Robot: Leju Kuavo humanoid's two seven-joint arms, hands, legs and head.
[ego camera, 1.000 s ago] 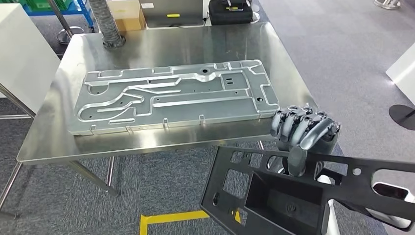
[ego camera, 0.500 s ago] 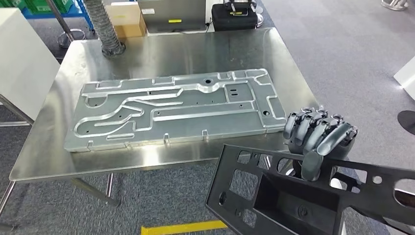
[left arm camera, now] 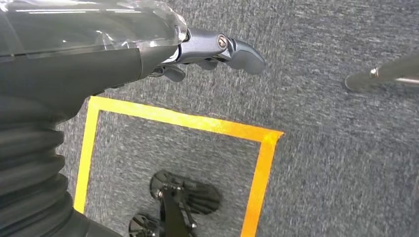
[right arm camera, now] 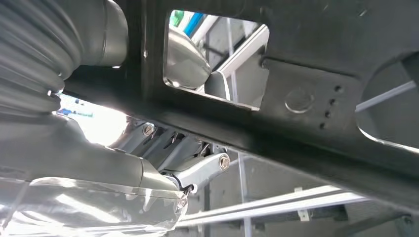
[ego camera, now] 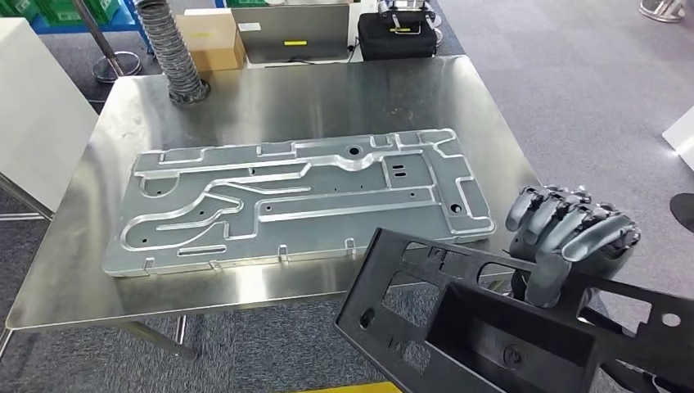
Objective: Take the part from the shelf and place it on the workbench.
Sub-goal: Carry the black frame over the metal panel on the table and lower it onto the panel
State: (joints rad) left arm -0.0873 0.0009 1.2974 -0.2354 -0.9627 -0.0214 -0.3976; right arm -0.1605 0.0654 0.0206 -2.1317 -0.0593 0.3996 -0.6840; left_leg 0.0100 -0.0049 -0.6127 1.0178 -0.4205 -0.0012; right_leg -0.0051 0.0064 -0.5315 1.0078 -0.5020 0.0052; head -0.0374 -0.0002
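Note:
The part (ego camera: 458, 319) is a flat black frame with several cut-outs and a box-shaped recess. My right hand (ego camera: 569, 233) grips its upper rim, fingers curled over the edge, thumb on the near face. It hangs tilted in front of the steel workbench (ego camera: 286, 90), its top left corner overlapping the bench's front right edge in the head view. The right wrist view looks along the underside of the part (right arm camera: 306, 59), with the right hand (right arm camera: 148, 148) beneath it. My left hand (left arm camera: 217, 49) hangs over grey carpet and holds nothing.
A large machined aluminium plate (ego camera: 303, 196) covers less than half of the bench. A ribbed hose (ego camera: 172, 49) stands at its back left corner. Beyond the bench are a cardboard box (ego camera: 211, 37), a laptop (ego camera: 290, 33) and a black case (ego camera: 397, 33). Yellow tape (left arm camera: 197, 123) marks the floor.
The whole picture has shifted: the workbench now lies lower and nearer. My right hand keeps its grip on the part, which has drifted right and down in the picture.

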